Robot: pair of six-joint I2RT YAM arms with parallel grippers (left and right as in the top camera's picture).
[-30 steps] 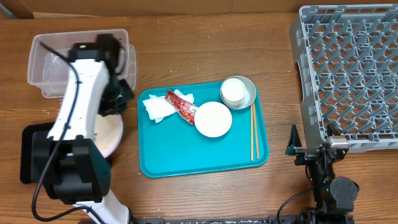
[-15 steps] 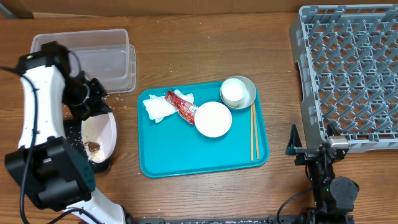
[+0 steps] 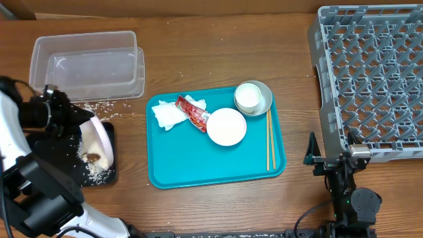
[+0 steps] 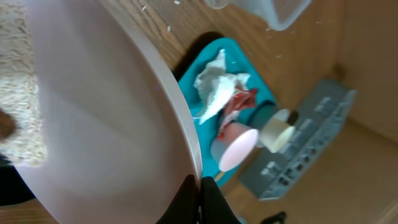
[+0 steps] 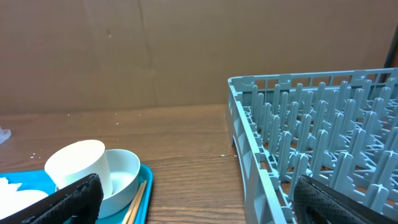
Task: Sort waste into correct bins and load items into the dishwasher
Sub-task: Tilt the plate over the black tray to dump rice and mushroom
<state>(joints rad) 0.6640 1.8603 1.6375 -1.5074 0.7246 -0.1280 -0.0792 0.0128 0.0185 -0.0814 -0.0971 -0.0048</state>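
Left claw (image 4: 200, 198) pinches the rim of the large white plate (image 3: 98, 137), which is tilted steeply above the black tray (image 3: 110, 132).

- Dish rack (image 3: 370, 79): far right across the desk (image 3: 198, 39), nearer the right claw (image 5: 205, 198), which is spread and holds nothing.
- Clear tub (image 3: 86, 66): appears empty.
- Black tray: holds spilled rice (image 3: 99, 173).
- Plate: rice and a brown scrap (image 3: 93, 157) on it.

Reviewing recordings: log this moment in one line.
left gripper: holds large plate tilted over black tray | rice: on tray | right gripper: open
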